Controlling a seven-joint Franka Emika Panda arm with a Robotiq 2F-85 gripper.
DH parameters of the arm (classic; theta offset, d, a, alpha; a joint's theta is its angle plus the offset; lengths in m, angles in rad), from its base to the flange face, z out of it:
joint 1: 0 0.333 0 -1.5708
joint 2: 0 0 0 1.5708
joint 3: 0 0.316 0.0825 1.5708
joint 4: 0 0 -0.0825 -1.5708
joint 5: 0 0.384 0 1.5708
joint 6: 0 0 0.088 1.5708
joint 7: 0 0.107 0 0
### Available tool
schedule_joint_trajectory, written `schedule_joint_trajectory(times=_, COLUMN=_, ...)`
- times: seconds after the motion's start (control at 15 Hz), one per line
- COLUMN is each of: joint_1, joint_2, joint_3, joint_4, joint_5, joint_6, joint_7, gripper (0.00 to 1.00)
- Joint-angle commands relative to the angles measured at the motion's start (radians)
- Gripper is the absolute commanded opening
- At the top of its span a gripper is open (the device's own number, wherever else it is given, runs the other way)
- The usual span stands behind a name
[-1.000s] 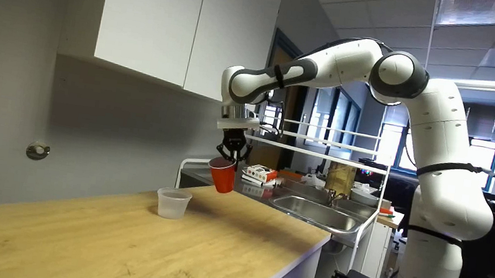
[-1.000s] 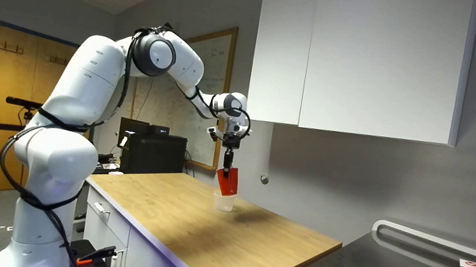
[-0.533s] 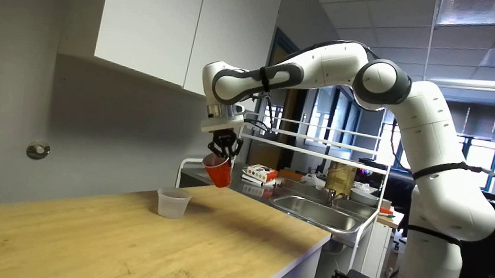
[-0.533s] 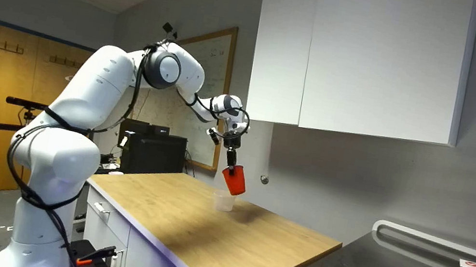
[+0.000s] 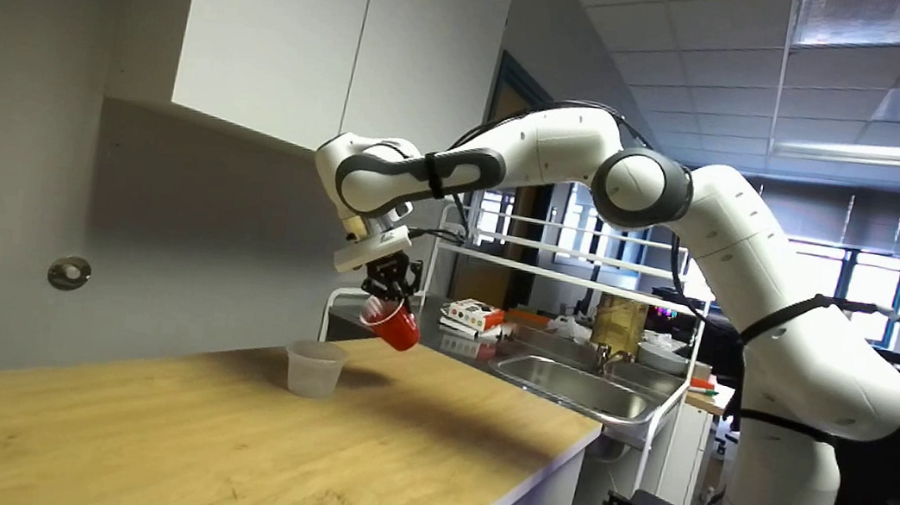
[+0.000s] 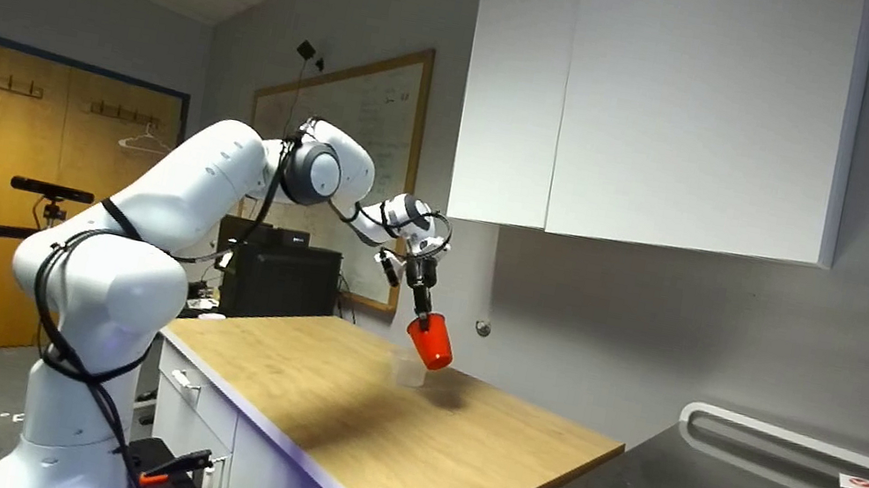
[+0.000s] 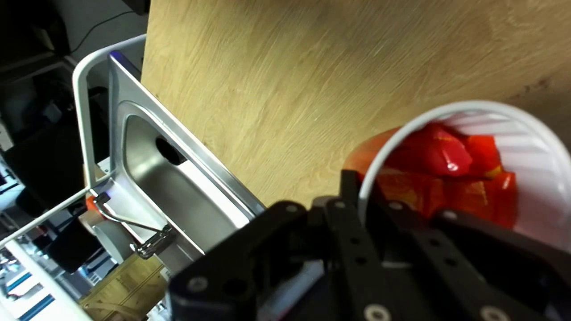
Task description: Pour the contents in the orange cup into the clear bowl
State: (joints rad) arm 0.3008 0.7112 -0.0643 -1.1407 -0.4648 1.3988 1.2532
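The orange cup [image 5: 398,331] is held in the air above the wooden counter. It is tilted, with its rim toward the clear bowl. My gripper [image 7: 360,191] is shut on the cup's wall at the rim, one finger inside and one outside. The contents, several red-orange pieces [image 7: 446,154], lie inside the cup in the wrist view. The clear bowl [image 5: 314,372] stands upright on the counter, below and left of the cup in this exterior view. In an exterior view the cup [image 6: 431,342] partly overlaps the bowl [image 6: 407,370]. The bowl is out of the wrist view.
A white wall cabinet [image 5: 271,29] hangs above the counter [image 5: 215,448], close to the arm's wrist. A steel sink [image 5: 572,383] and a white rack [image 5: 577,278] stand beyond the counter's edge. Boxes [image 5: 476,315] lie by the sink.
The arm has reached farther out. In an exterior view the cup has moved slightly left toward the bowl, and it has tilted more. The bowl has not moved.
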Motion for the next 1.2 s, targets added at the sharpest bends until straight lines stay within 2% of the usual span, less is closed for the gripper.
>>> schedule_joint_trajectory(times=0.0, joint_1=0.057, joint_2=0.151, joint_3=-0.033, joint_4=0.231, joint_5=-0.052, joint_6=-0.143, joint_7=-0.007, gripper=0.04)
schedule_joint_trajectory(times=0.47, joint_1=0.149, joint_2=0.326, joint_3=-0.077, joint_4=0.503, joint_5=-0.132, joint_6=-0.329, joint_7=-0.042, gripper=0.04)
schedule_joint_trajectory(times=0.67, joint_1=0.186, joint_2=0.358, joint_3=-0.095, joint_4=0.566, joint_5=-0.139, joint_6=-0.367, joint_7=-0.041, gripper=0.04)
schedule_joint_trajectory(times=0.87, joint_1=0.224, joint_2=0.398, joint_3=-0.112, joint_4=0.638, joint_5=-0.156, joint_6=-0.390, joint_7=-0.048, gripper=0.04)
schedule_joint_trajectory(times=1.13, joint_1=0.268, joint_2=0.418, joint_3=-0.135, joint_4=0.640, joint_5=-0.228, joint_6=-0.344, joint_7=-0.047, gripper=0.03)
